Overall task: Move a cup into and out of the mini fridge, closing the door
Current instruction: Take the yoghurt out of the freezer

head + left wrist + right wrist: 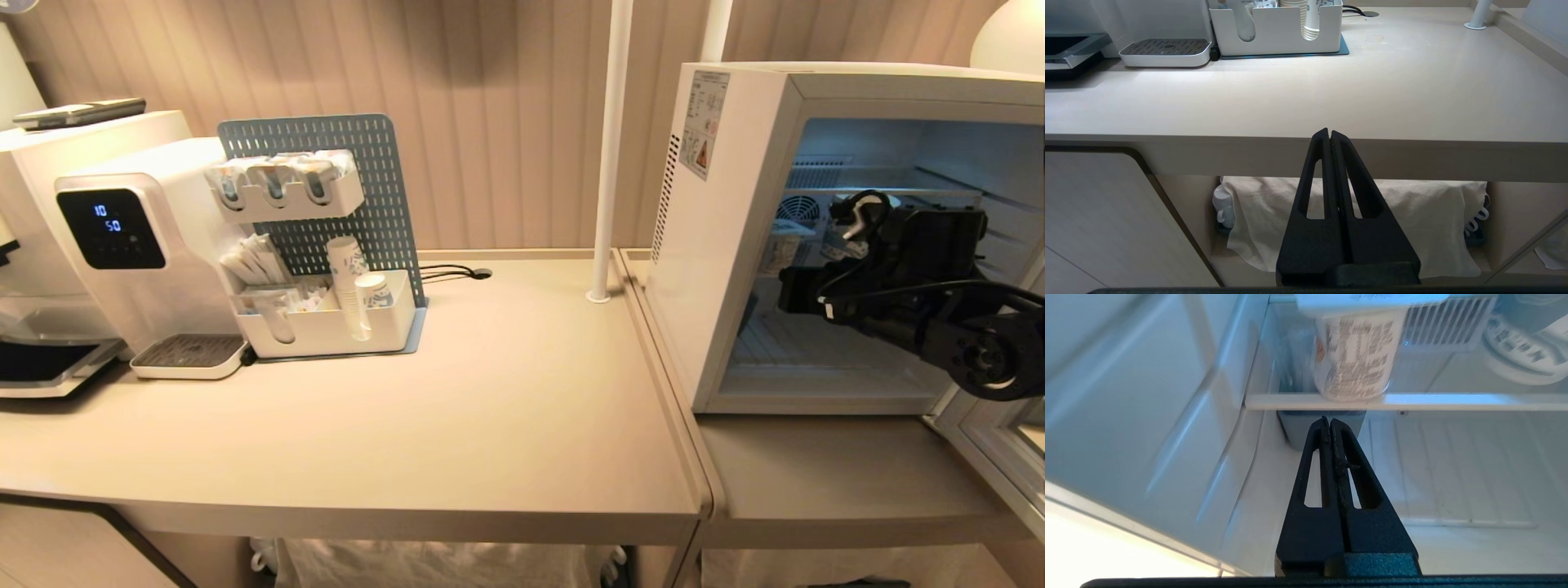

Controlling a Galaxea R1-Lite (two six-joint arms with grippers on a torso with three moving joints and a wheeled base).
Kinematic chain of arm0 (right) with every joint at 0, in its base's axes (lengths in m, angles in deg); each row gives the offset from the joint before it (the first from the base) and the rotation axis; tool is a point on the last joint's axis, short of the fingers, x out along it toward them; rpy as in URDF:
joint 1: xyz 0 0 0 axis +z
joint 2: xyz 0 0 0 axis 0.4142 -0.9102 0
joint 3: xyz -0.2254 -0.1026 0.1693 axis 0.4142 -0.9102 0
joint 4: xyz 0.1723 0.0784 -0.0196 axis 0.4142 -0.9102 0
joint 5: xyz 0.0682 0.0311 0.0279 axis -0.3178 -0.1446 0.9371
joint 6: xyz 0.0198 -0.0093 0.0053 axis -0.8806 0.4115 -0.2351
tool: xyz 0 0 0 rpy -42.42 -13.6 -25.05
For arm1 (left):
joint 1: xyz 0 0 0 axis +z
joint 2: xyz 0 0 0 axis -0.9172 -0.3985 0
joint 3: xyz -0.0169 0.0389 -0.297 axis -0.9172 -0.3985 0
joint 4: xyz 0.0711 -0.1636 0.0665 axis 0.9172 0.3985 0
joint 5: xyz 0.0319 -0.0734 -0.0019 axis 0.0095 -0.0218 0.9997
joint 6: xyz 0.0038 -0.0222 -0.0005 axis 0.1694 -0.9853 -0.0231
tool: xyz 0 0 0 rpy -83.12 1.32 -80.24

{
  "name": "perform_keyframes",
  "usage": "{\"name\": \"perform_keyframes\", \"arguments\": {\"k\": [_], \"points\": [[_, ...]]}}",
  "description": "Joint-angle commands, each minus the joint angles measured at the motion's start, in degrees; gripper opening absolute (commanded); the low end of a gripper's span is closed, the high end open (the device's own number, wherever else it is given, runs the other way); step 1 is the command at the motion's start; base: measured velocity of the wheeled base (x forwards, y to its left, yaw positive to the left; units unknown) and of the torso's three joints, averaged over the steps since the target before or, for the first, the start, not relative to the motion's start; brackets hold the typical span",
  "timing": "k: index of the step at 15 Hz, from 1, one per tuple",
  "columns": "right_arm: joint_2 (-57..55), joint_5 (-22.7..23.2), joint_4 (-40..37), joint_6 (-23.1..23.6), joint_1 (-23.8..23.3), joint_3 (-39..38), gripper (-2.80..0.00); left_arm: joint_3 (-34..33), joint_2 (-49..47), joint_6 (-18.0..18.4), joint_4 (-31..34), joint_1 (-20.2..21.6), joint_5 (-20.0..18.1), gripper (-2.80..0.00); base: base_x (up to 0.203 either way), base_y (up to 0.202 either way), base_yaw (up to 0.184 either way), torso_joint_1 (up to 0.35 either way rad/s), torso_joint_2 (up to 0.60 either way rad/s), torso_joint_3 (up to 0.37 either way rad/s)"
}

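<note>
The right gripper (1329,421), fingers clenched on nothing, is inside the open fridge (739,237), tips just under the shelf (1412,401) edge. The cup (1355,355) stands on that shelf just above and beyond the fingertips; its print is blurred past reading. Bare fridge floor lies beneath the fingers. The door (992,445) is cut off by the frame. The left gripper (1329,134), also clenched, hangs before the counter (1306,106) edge.

The mini fridge (727,237) stands open at the right, its door (992,445) swung out toward the near right. The right gripper (1330,421), fingers pressed together, sits inside the lower compartment, just beneath the clear shelf (1404,401). A cup (1355,355) and another container (1523,351) occupy that shelf. A white pole (608,147) rises left of the fridge.
</note>
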Motion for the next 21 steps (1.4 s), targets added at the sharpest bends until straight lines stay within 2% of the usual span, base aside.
{"name": "perform_keyframes", "arguments": {"k": [1, 7, 8, 14, 21], "points": [[0.9, -0.1, -0.1, 0.0, 0.0, 0.3, -2.80, 0.0, -0.1, 0.0, 0.0, 0.0, 0.0, -2.80, 0.000, 0.000, 0.000, 0.000, 0.00, 0.000], [3.5, 0.0, -0.7, -0.3, -0.1, -3.4, -2.80, 0.0, 0.0, 0.0, -0.1, 0.0, 0.0, -2.80, 0.000, 0.000, 0.000, 0.000, 0.00, 0.000], [3.7, -0.1, -1.2, -0.3, -0.1, -3.9, 0.00, 0.0, -0.1, 0.0, 0.0, 0.0, 0.0, -2.80, 0.000, 0.000, 0.000, 0.000, 0.00, 0.000], [3.1, -0.4, -2.0, -0.2, -1.4, -0.9, 0.00, 0.0, -0.1, 0.0, 0.0, 0.0, 0.0, -2.80, 0.000, 0.000, 0.000, 0.000, 0.00, 0.000], [-8.8, 0.2, -4.0, 0.2, -1.7, 12.1, 0.00, 0.0, -0.1, -0.1, 0.0, 0.0, 0.0, -2.80, 0.000, 0.000, 0.000, 0.000, 0.00, 0.000]]}}
